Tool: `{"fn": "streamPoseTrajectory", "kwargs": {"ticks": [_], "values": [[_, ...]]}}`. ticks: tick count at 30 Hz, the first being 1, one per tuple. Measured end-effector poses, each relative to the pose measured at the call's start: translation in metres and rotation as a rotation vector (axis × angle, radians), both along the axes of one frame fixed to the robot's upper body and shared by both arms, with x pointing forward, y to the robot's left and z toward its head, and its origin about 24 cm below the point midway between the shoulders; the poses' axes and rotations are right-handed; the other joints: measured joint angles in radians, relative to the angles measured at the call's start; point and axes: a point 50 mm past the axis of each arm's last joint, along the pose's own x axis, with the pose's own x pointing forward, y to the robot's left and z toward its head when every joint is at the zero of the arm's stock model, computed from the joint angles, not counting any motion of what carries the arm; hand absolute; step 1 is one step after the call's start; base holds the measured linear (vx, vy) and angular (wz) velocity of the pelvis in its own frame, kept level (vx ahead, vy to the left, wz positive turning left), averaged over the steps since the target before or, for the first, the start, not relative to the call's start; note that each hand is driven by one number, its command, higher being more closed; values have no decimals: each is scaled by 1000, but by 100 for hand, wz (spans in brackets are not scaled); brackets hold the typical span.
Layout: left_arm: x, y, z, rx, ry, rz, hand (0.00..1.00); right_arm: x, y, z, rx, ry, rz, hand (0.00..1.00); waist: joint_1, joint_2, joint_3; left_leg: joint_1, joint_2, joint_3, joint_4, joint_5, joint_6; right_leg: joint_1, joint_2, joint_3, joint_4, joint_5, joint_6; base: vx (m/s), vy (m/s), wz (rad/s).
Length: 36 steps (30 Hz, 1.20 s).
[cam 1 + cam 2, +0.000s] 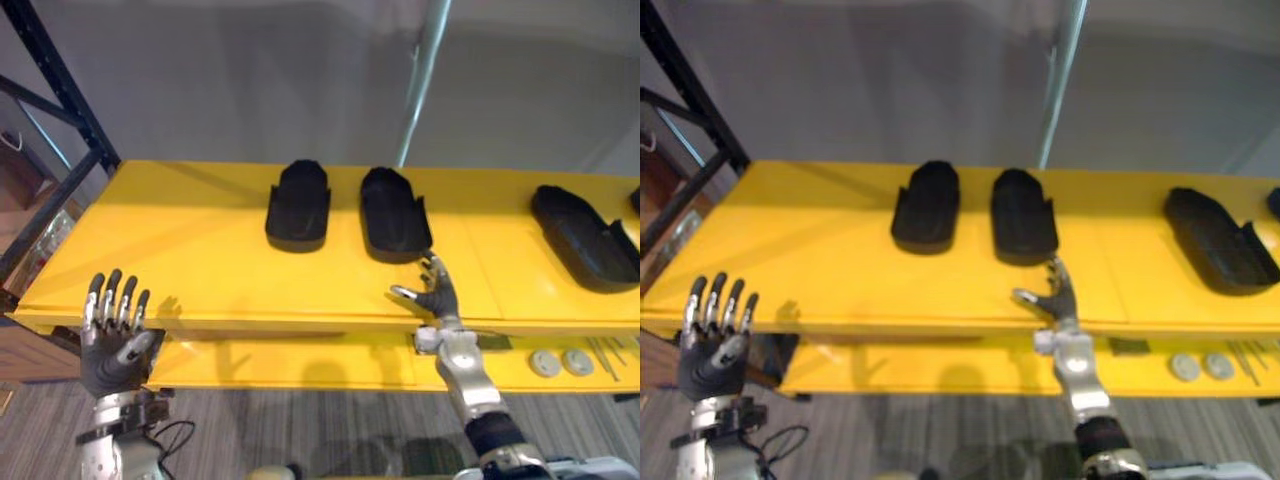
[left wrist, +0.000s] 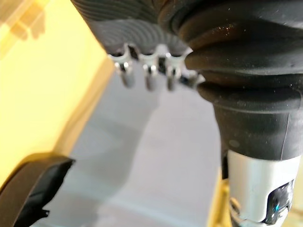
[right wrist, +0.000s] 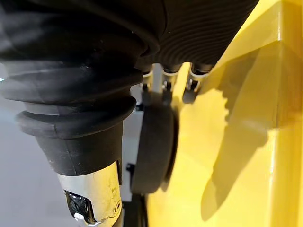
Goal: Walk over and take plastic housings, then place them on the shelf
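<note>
Three black plastic housings lie on the yellow shelf (image 1: 200, 260): one left of centre (image 1: 298, 205), one at centre (image 1: 394, 214), one at the right (image 1: 585, 238). My right hand (image 1: 436, 290) rests over the shelf's front edge just below the centre housing (image 3: 154, 146), fingers straight and open, holding nothing. In front of the shelf's left end my left hand (image 1: 113, 340) is raised with its palm up and fingers straight, empty. A housing's corner (image 2: 33, 189) shows in the left wrist view.
A lower yellow shelf (image 1: 300, 365) carries round metal discs (image 1: 560, 362) and thin tools (image 1: 605, 355) at the right. A black rack upright (image 1: 60, 90) stands at the left. A grey post (image 1: 420, 80) rises behind the shelf. Part of another dark housing (image 1: 635, 200) sits at the far right edge.
</note>
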Motion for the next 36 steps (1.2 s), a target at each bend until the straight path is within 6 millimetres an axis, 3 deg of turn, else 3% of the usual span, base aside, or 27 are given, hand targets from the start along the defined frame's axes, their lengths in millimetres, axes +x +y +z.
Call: {"fn": "streamPoseTrajectory", "kwargs": {"ticks": [13,17,21,23,25,29,34,36], "values": [[5,-9,0,-26,-19,-25,0,9,4,7,23,-23,-8,0,0,5,17,4,-5,2,-11,7,3,0,-4,-1,0,0,0,-2,2,0],[3,-9,5,-16,-37,-22,0,-11,12,20,57,-97,10,0,0,4,44,-2,-1,12,-15,7,3,-14,-1,4,0,0,0,12,2,-4],[-4,-7,7,-5,-49,7,0,-43,19,54,128,-271,22,0,-25,-6,52,6,8,41,-9,-6,-2,-24,2,33,0,1,2,56,15,-20],[-5,-5,7,-10,-46,25,0,-53,14,66,139,-342,5,0,-27,-11,53,15,14,67,-6,-17,-3,-24,5,56,0,1,2,7,14,-40],[-5,-4,8,-23,-53,54,0,-66,-4,79,121,-440,-57,0,-47,-17,49,17,19,87,9,-34,-4,-24,9,74,0,1,2,-18,4,-29],[-1,-4,13,-35,-99,75,0,-82,-28,77,140,-470,-210,0,-74,-33,39,18,26,120,10,-40,-8,-42,18,112,0,1,1,-19,-4,-27],[14,-29,24,3,-148,-13,0,-105,-58,65,147,-441,-460,0,-111,-19,26,25,35,171,8,-48,-12,-69,34,164,0,4,5,-16,-21,-30],[26,-51,31,-8,-190,-125,0,-117,-67,58,160,-415,-569,0,-134,-5,12,34,45,221,11,-63,-18,-85,39,211,1,7,10,-20,1,-63]]}}
